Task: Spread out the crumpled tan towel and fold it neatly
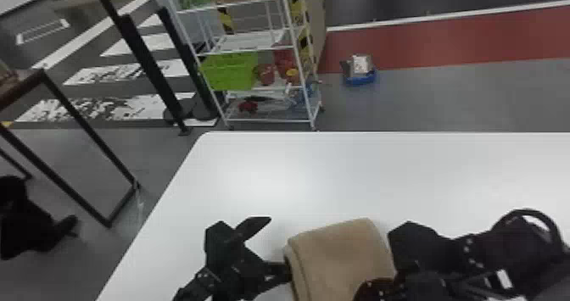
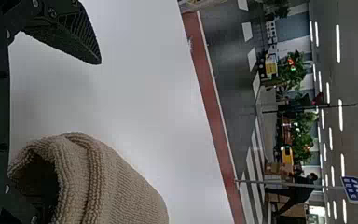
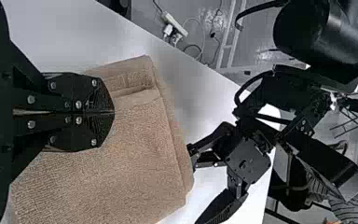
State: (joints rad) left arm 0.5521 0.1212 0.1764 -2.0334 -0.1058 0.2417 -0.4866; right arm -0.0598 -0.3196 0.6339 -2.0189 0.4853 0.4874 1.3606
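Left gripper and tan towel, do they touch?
Touching: in the head view, the left gripper has one finger against the towel at its left edge.

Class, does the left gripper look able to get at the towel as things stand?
Probably yes: the left gripper is open beside the towel, with one finger right at its left edge, and nothing seems to stand between them.

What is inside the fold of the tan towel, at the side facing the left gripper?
One finger of the left gripper appears to reach into the open fold of the towel. The cloth covers its tip, so I cannot tell what lies deeper.
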